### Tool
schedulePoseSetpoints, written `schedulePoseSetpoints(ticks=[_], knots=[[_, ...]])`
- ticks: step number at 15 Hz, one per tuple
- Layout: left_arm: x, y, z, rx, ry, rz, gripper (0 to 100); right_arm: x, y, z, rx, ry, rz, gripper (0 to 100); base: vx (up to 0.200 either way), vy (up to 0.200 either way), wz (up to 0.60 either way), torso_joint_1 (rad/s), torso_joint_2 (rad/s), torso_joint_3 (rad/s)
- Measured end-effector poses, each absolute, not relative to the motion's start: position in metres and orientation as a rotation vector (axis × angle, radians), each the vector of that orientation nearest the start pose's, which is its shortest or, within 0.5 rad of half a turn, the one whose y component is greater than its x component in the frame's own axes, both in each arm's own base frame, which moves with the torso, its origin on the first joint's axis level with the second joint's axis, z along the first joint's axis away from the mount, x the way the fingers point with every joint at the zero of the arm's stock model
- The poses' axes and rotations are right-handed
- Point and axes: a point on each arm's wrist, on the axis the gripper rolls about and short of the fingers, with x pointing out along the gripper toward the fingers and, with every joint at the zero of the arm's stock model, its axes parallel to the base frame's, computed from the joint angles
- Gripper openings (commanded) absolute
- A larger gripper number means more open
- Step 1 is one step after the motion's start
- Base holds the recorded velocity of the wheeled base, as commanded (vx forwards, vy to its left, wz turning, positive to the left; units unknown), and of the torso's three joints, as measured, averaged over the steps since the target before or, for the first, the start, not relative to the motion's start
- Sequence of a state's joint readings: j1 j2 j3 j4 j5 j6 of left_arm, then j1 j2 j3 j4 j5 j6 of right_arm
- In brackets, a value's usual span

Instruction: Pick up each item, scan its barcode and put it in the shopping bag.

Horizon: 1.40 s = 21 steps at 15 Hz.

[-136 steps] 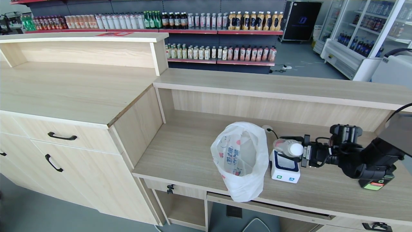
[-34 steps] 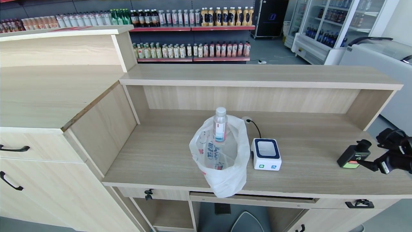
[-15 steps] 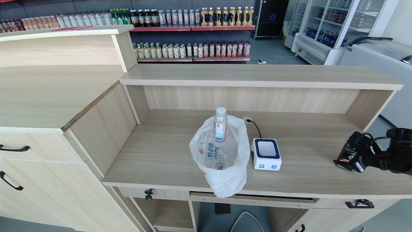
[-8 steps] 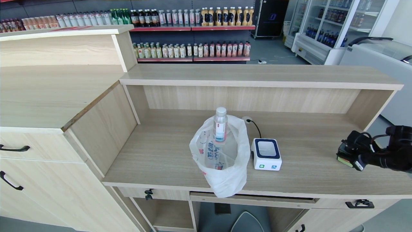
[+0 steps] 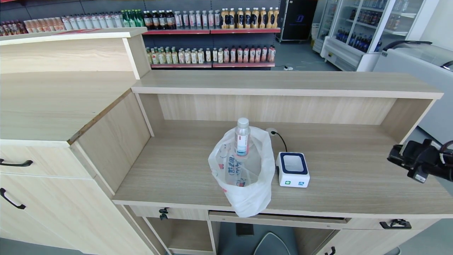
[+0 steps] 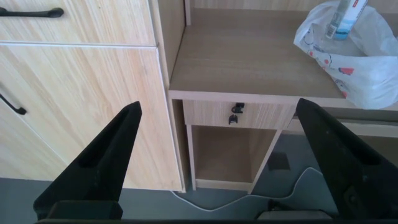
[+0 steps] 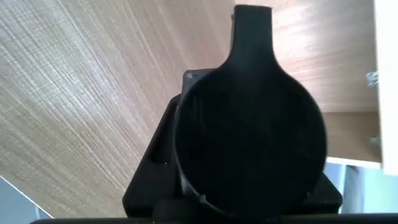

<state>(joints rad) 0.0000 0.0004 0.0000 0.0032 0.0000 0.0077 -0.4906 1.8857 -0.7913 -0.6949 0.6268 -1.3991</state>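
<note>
Bottle [image 5: 242, 137] first: it is standing upright inside the shopping bag [image 5: 247, 198] near the middle of the counter [image 5: 347, 177], with its cap and neck poking above the bag's open rim. It is sitting exactly where it was two seconds back. Nine seconds ago I was watching the right gripper hold it on its side over the scanner, outside the bag. The head camera has swung since then, so I am not reading the shift of the whole counter as anything moving.

Working from the left, my left gripper [image 6: 219, 107] is raised in front of the cupboard [image 6: 81, 112]. Its fingers are spread wide with nothing between them, and it is facing the counter's near edge and the bag.

The bag is slumping a little over the front edge of the counter, unchanged over the last two seconds. The scanner [image 5: 292, 169] is lying just beside it on the right, window facing up. I cannot tell whether bag and scanner are touching. A black cable [image 5: 281, 140] is running from the scanner toward the back of the counter.

At the far right, the right gripper [image 5: 407, 159] is hovering over the counter's end, well apart from the scanner. Over the last second it has been drawing back to the right and turning at the wrist. It is closed on something.
</note>
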Motion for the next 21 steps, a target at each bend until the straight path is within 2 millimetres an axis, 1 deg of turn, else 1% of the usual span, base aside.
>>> schedulePoseSetpoints(ticks=[1,2,4,6,7,8,9,10,11,12,14,16,18,21], knots=[[-0.023,0.000,0.075,0.008,0.004,0.000,100,0.283,-0.129,0.138,-1.278,0.089,0.375,0,0.000,0.000,0.00,0.000,0.00,0.000],[-0.023,0.000,0.075,0.008,0.004,0.000,100,0.274,-0.110,0.151,-1.401,-0.030,0.422,0,0.000,0.000,0.00,0.000,0.00,0.000],[-0.023,0.000,0.075,0.008,0.004,0.000,100,0.264,-0.058,0.173,-1.641,-0.311,0.523,0,0.000,0.000,0.00,0.000,0.00,0.000],[-0.023,0.000,0.075,0.008,0.004,0.000,100,0.254,-0.007,0.186,-1.813,-0.590,0.598,0,0.000,0.000,0.00,0.000,0.00,0.000],[-0.023,0.000,0.075,0.008,0.004,0.000,100,0.248,0.018,0.190,-1.920,-0.758,0.613,0,0.000,0.000,0.00,0.000,0.00,0.000],[-0.023,0.000,0.075,0.008,0.004,0.000,100,0.242,0.038,0.194,-2.017,-0.921,0.593,0,0.000,0.000,0.00,0.000,0.00,0.000],[-0.023,0.000,0.075,0.007,0.004,0.000,100,0.238,0.054,0.200,-2.091,-1.074,0.526,0,0.000,0.000,0.00,0.000,0.00,0.000],[-0.023,0.000,0.075,0.008,0.004,0.000,100,0.233,0.065,0.211,-2.132,-1.211,0.408,0,0.000,0.000,0.00,0.000,0.00,0.000],[-0.023,0.000,0.075,0.008,0.004,0.000,100,0.228,0.076,0.218,-2.137,-1.323,0.318,0,0.000,0.000,0.00,0.000,0.00,0.000],[-0.023,0.000,0.075,0.008,0.003,0.000,100,0.224,0.087,0.220,-2.119,-1.399,0.288,0,0.000,0.000,0.00,0.000,0.00,0.000],[-0.023,0.000,0.075,0.008,0.004,0.000,100,0.216,0.111,0.218,-2.052,-1.533,0.285,0,0.000,0.000,0.00,0.000,0.00,0.000],[-0.023,0.000,0.075,0.008,0.004,0.000,100,0.206,0.131,0.215,-1.975,-1.626,0.321,0,0.000,0.000,0.00,0.000,0.00,0.000],[-0.023,0.000,0.075,0.008,0.004,0.000,100,0.195,0.142,0.206,-1.918,-1.671,0.394,0,0.000,0.000,0.00,0.000,0.00,0.000],[-0.023,0.000,0.075,0.008,0.003,0.000,100,0.181,0.153,0.197,-1.829,-1.713,0.503,0,0.000,0.000,0.00,0.000,0.00,0.000]])
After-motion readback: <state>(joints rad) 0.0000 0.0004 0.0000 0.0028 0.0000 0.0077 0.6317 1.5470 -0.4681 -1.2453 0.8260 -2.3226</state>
